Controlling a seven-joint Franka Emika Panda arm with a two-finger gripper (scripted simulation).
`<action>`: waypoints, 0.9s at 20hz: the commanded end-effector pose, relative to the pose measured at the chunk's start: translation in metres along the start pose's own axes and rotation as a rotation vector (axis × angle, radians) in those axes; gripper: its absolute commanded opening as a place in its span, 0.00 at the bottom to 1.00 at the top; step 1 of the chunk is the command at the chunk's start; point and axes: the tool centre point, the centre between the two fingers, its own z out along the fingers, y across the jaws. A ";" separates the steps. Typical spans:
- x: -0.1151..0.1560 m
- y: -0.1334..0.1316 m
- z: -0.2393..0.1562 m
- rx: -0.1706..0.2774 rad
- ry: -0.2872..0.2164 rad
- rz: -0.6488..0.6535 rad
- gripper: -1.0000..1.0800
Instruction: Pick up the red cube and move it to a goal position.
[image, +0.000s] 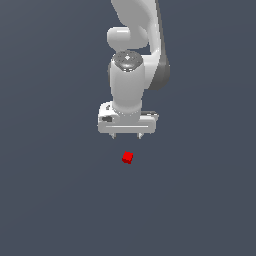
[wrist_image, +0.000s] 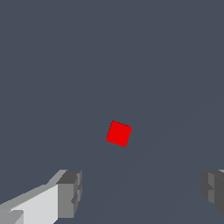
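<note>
claw (image: 127, 136) hung wide open, fingertips (wrist_image: 70, 192) in view, red cube (wrist_image: 119, 133) apart.

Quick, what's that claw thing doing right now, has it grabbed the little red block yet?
Gripper: open and empty, its fingers spread wide apart. The red cube lies apart from it on the floor, not held.

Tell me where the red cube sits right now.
In the exterior view the red cube lies on the grey floor, just below the open pincer, near centre, untouched.
</note>
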 end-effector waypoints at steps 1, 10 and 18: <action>0.000 0.000 0.000 0.000 0.000 0.000 0.96; 0.000 -0.001 0.030 0.001 -0.007 0.058 0.96; 0.000 -0.003 0.100 0.003 -0.024 0.190 0.96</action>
